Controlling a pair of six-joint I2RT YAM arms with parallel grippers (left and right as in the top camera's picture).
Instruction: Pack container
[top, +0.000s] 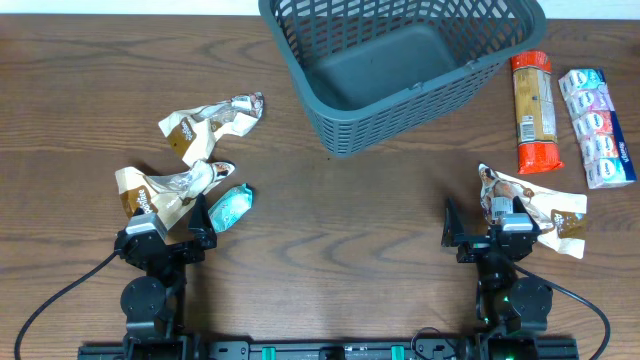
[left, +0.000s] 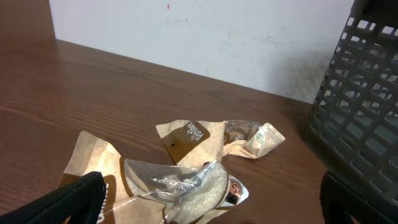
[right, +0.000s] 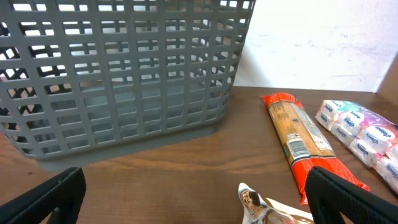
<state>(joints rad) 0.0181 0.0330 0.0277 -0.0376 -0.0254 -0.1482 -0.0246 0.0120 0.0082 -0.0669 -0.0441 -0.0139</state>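
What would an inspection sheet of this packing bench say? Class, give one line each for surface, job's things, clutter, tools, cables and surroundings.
Surface: brown wood-grain table, bare in the middle.
Job's things: grey slotted basket at the far middle, nothing inside. The far tan packet, near tan packet and teal packet lie on the left. The right tan packet lies by the right arm. The long orange packet and white multipack lie far right.
Clutter: nothing seen.
Tools: left tool and right tool are both open and hold nothing.
Cables: black left cable and right cable trail from the arm wrists.
Surroundings: white wall behind the table.
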